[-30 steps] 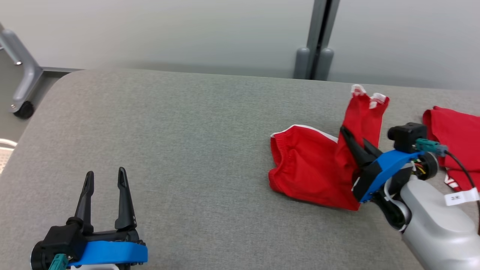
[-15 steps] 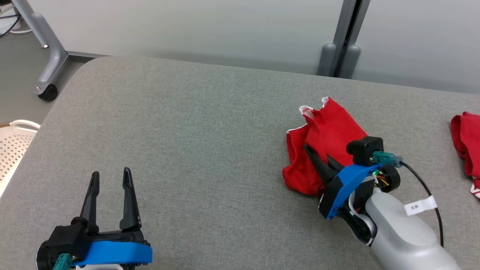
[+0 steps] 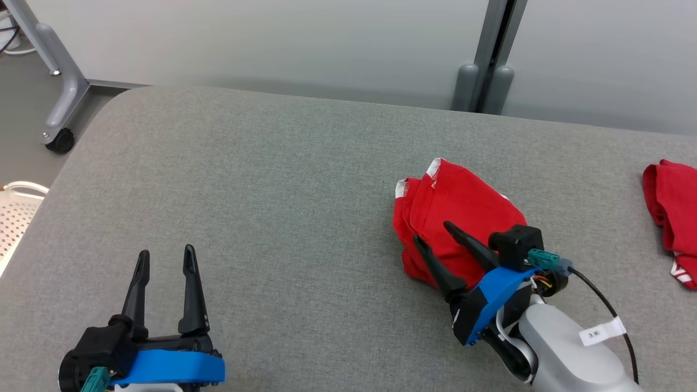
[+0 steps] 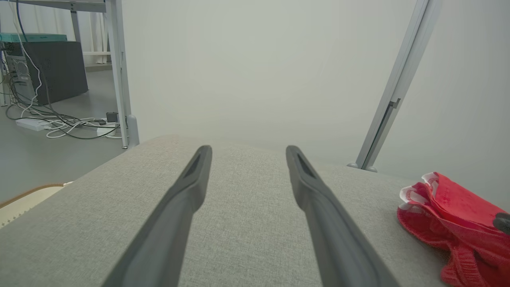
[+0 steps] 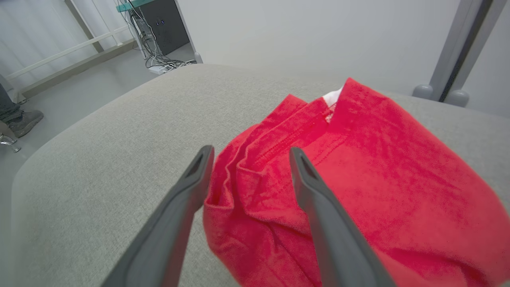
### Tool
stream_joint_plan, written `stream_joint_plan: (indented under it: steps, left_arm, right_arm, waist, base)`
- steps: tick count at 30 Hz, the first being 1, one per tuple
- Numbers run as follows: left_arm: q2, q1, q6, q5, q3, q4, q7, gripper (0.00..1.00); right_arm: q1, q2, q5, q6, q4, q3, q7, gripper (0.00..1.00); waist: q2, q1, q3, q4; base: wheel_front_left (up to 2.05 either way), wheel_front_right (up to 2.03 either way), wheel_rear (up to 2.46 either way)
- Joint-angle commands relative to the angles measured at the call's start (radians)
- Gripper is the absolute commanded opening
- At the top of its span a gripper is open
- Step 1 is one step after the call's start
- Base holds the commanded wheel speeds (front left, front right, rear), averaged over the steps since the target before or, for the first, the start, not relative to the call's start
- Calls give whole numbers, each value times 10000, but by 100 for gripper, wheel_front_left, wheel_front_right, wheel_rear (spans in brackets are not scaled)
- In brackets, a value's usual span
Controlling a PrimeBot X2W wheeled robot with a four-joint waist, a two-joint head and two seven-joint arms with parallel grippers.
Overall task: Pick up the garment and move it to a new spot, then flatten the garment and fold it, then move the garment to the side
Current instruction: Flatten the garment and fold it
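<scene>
The red garment lies on the grey worktop, right of the middle in the head view. It is doubled over into a thick, rumpled bundle, and its white-trimmed hems sit together at the far left corner. Stacked layers like that suggest the fold is largely made, though the edges are loose and uneven. The right gripper sits low at the bundle's near edge with its fingers spread wide and gripping nothing. In the right wrist view one finger runs along the cloth's left border and the other lies over the fabric, a stance that would suit either a fresh pinch on the edge or a push sideways. The left gripper is well apart at the near left of the worktop, fingers likewise parted and empty. It is probably parked there to leave the working arm room. A second red garment rests at the far right edge of the worktop, apart from the first, perhaps marking the side where finished pieces go. A white perforated basket sits beyond the worktop's left edge.
</scene>
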Motion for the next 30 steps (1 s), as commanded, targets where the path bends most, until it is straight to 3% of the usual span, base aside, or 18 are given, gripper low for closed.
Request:
stream_joint_plan:
  steps: [1, 6, 12, 20, 30]
  left_arm:
    - [-10, -97, -11, 34, -1, 6, -20, 100]
    - [-11, 16, -23, 102, 34, -42, -20, 100]
    - [-7, 108, -88, 292, 92, -64, -19, 100]
    - [-10, 245, -173, 585, 220, -16, -20, 100]
    - [-7, 442, -198, 791, 286, 143, -20, 100]
  right_arm:
    - [255, -144, -69, 6, -179, -75, -146, 100]
    - [955, -687, -347, 5, -1249, -1019, -546, 100]
    - [2212, -839, -1114, 6, -2718, -3024, -654, 100]
    - [4158, -191, -2276, 6, -4590, -5236, -653, 100]
    - [6202, 909, -3388, 6, -6114, -6304, -531, 100]
  waist:
    - [-1, 0, -91, -121]
    - [-1, 0, -287, -614]
    - [-1, 0, -459, -1245]
    - [-1, 0, -625, -1761]
    - [-1, 0, -744, -1709]
  base:
    - [0, 0, 0]
    - [0, 0, 0]
    - [0, 0, 0]
    - [0, 0, 0]
    - [0, 0, 0]
